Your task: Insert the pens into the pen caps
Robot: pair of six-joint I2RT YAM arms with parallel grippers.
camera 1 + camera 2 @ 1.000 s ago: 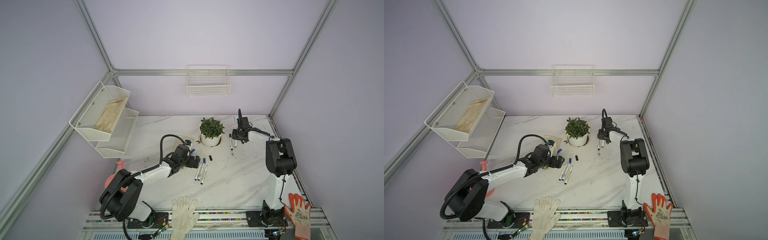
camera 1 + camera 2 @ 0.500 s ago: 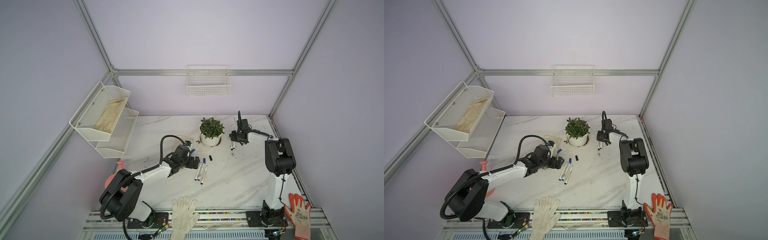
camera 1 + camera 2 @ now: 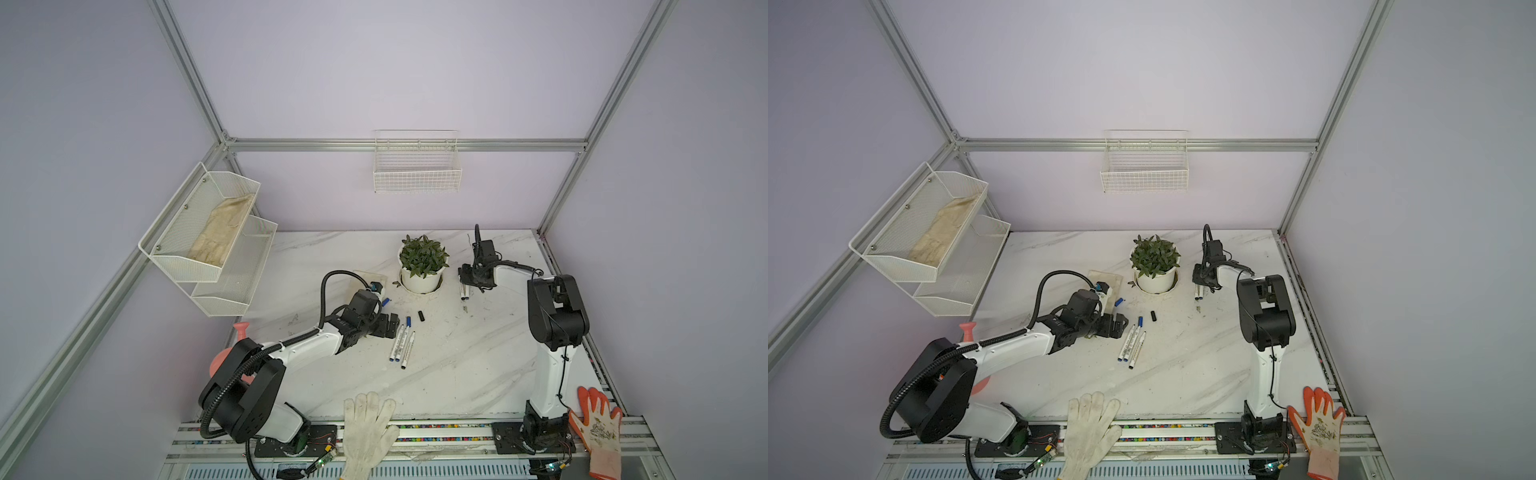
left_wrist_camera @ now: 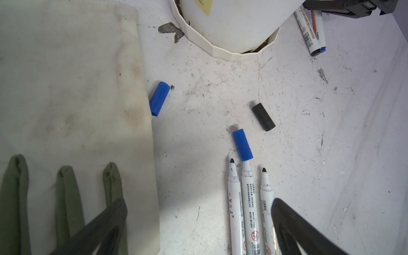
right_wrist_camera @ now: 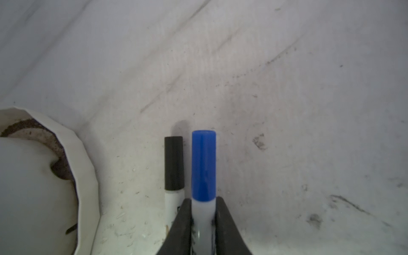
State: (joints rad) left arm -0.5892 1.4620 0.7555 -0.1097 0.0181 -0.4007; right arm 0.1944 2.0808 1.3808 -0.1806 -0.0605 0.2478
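On the marble table [image 3: 478, 374], near its far edge, the right gripper [image 5: 203, 199] pinched a blue-capped pen [image 5: 203, 165], seemingly laying it beside a black-capped pen [image 5: 174, 163], while mid-table the left gripper [image 4: 199, 201], jaws spread, next needed an uncapped pen [image 4: 234, 198] or the loose black cap [image 4: 263, 117].

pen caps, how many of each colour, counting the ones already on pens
blue cylindrical plastic pen caps: 3 (1 loose, 2 fitted)
black cylindrical plastic pen caps: 2 (1 loose, 1 fitted)
total: 5
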